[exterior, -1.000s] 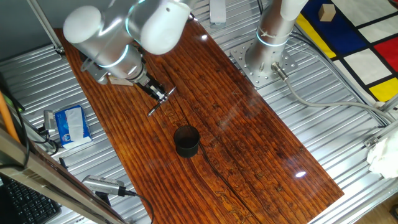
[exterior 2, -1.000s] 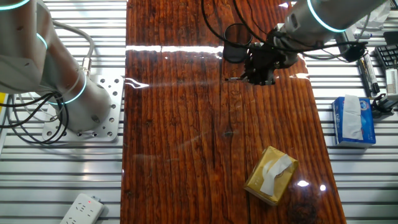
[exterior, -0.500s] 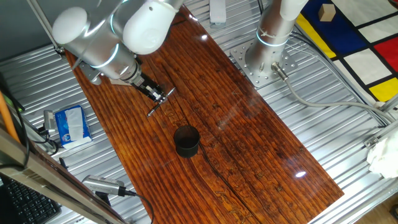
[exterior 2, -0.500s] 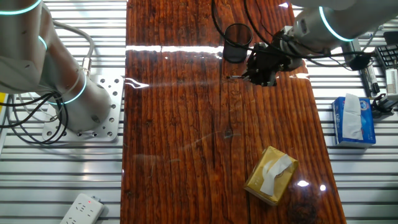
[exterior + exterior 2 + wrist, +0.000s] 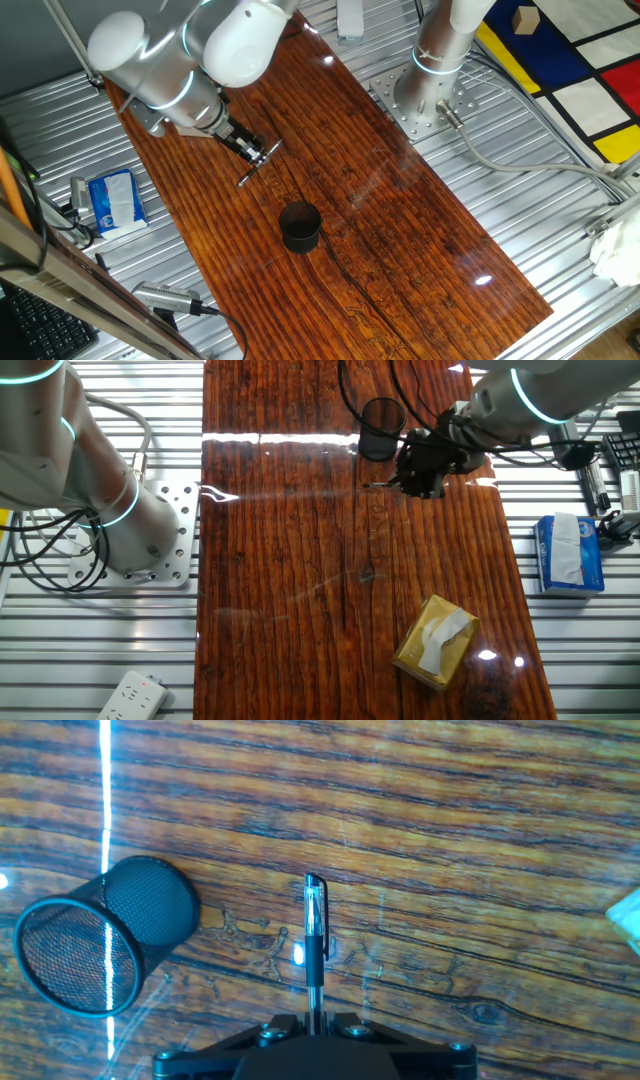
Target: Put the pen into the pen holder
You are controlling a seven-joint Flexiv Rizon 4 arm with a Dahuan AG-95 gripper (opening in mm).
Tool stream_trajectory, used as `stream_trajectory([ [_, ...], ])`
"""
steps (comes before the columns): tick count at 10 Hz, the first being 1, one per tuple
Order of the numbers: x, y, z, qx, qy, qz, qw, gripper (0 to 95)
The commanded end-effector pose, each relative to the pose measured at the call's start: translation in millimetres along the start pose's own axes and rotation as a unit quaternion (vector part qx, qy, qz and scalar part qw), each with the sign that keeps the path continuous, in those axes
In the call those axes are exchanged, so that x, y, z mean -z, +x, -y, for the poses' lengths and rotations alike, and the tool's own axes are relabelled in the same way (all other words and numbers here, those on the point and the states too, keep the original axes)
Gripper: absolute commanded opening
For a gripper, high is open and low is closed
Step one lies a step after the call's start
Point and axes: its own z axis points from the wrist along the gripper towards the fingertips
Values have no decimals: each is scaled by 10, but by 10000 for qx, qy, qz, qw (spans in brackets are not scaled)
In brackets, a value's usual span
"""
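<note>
The pen [image 5: 314, 945] is a thin dark-grey and silvery stick held between my gripper's [image 5: 316, 1018] jaws, pointing away from the hand. In one fixed view my gripper [image 5: 256, 154] holds the pen [image 5: 260, 163] well above the wooden table, up and left of the pen holder [image 5: 300, 227], a short black mesh cup standing upright. In the other fixed view my gripper [image 5: 415, 482] is just right of and below the pen holder [image 5: 378, 428]. In the hand view the pen holder [image 5: 100, 935] is at the left.
A gold tissue pack [image 5: 434, 642] lies on the wooden table [image 5: 300, 560] near its back left. A blue tissue pack [image 5: 115, 200] and a silver tool with a cable [image 5: 165, 298] lie off the table's left side. The arm's base [image 5: 425, 90] is at the back.
The arm's upper body shifted slightly left and back; my gripper and the pen stayed almost in place above the table. The pen holder has not moved.
</note>
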Motion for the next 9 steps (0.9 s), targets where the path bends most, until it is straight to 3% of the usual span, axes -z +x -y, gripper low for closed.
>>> stream_trajectory([
  [1,-3,10,1,134,78,-48,9999,0],
  [9,-3,10,1,513,137,-62,9986,0],
])
